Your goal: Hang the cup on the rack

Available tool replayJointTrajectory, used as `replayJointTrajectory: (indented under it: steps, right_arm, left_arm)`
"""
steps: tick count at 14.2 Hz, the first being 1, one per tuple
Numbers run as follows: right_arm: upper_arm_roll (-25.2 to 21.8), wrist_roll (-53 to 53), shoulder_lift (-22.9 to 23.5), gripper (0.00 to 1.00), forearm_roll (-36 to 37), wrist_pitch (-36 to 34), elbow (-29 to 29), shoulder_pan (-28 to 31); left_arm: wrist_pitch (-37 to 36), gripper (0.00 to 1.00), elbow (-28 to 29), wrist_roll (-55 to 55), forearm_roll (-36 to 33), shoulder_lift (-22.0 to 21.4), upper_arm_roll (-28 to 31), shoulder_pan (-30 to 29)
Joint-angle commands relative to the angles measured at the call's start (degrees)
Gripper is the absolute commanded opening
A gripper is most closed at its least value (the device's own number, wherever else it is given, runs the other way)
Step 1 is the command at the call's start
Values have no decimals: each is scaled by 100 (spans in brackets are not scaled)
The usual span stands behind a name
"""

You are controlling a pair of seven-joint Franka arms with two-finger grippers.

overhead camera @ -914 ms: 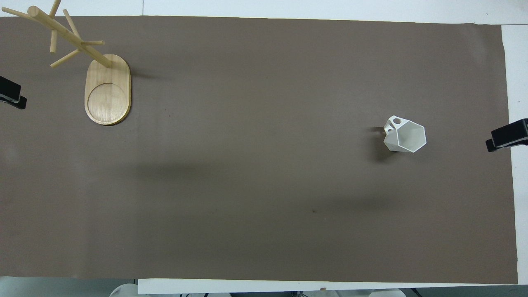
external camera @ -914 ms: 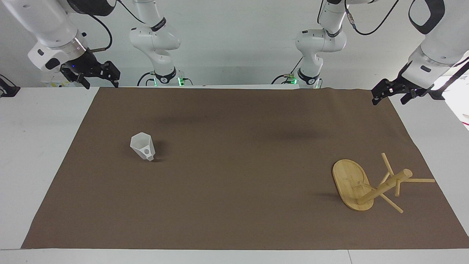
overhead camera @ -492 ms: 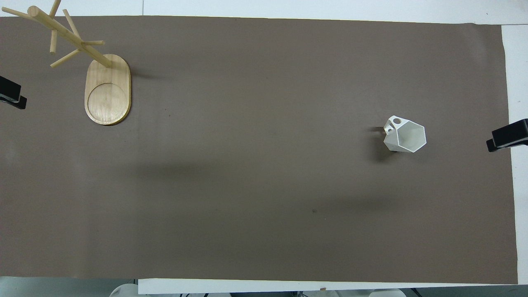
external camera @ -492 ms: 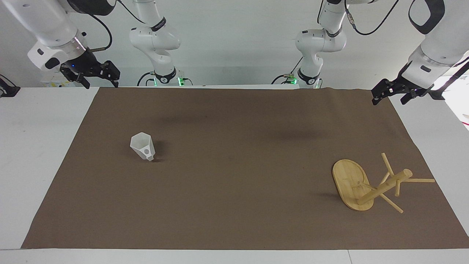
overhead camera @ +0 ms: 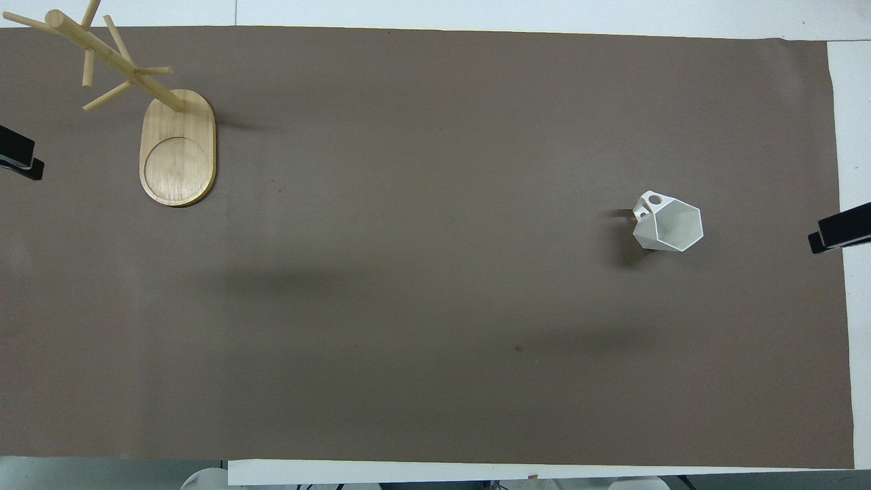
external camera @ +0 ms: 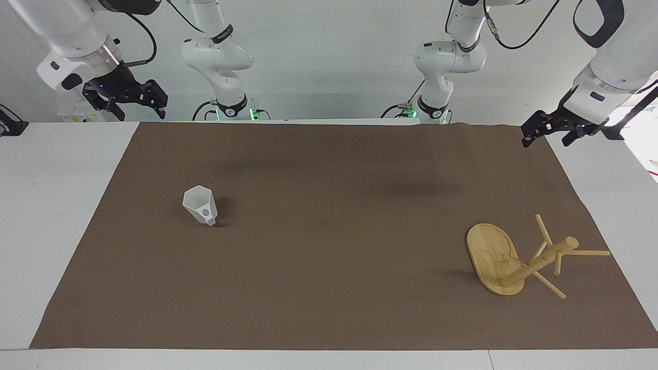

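Observation:
The white faceted cup (external camera: 199,204) stands mouth up on the brown mat, toward the right arm's end of the table; it also shows in the overhead view (overhead camera: 668,222). Its handle points toward the left arm's end. The bamboo rack (external camera: 491,259) stands upright on its oval base toward the left arm's end, farther from the robots than the cup; it also shows in the overhead view (overhead camera: 178,153). My right gripper (external camera: 140,112) hangs open and empty, high over the mat's corner at its own end. My left gripper (external camera: 546,139) hangs open and empty over the mat's corner at its end.
The brown mat (external camera: 329,267) covers most of the white table (external camera: 51,205). Only the grippers' tips show at the side edges of the overhead view, the right (overhead camera: 840,231) and the left (overhead camera: 17,160). Nothing else lies on the mat.
My right gripper has risen a little and drifted outward toward its end of the table. The left arm, cup and rack have not moved.

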State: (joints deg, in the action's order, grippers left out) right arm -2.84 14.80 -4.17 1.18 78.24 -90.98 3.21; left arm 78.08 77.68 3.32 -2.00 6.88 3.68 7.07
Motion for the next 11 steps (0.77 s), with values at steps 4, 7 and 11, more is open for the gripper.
replayJointTrajectory:
  steps: [4,7,11]
  right_arm:
    - [-76,4138,29,99,-668,788,-587,766]
    - [-76,6213,660,99,-1530,1105,-552,1286]
    - [-76,8508,1812,99,-3348,1255,-596,2067]
  left_arm:
    - [-3,100,186,-7,-98,-152,-17,-13]
    - [-3,100,186,-7,-98,-152,-17,-13]
    - [-3,100,186,-7,-98,-152,-17,-13]
